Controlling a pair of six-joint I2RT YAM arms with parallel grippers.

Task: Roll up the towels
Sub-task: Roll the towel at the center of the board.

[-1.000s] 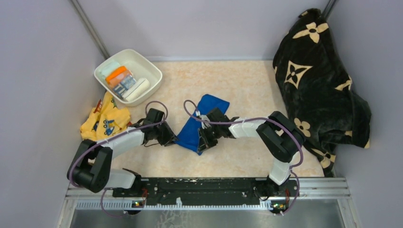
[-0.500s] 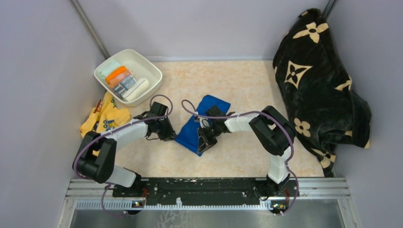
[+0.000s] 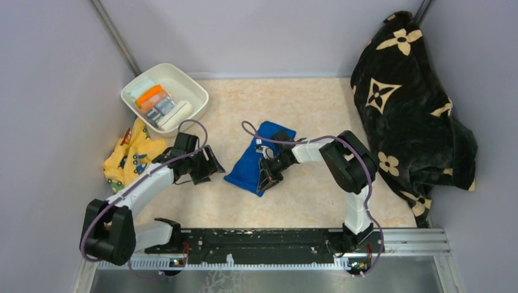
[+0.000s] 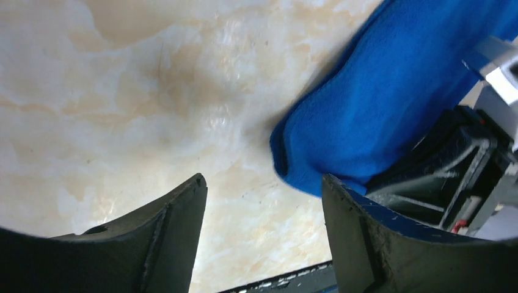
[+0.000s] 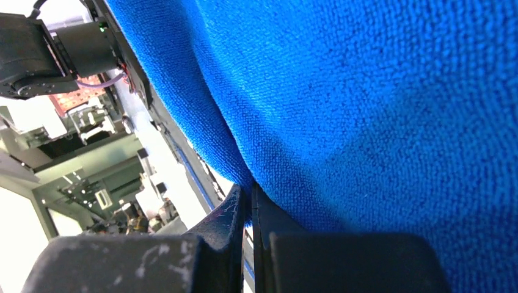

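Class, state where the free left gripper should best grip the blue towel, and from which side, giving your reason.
Grip the blue towel at its rounded folded end, coming low from the left. That fold bulges off the table toward the open left gripper, while the right gripper seems to pinch the opposite edge.

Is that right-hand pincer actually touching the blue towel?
Touching. The right wrist view shows the right pincer shut on an edge of the blue towel, with the cloth lying right against it.
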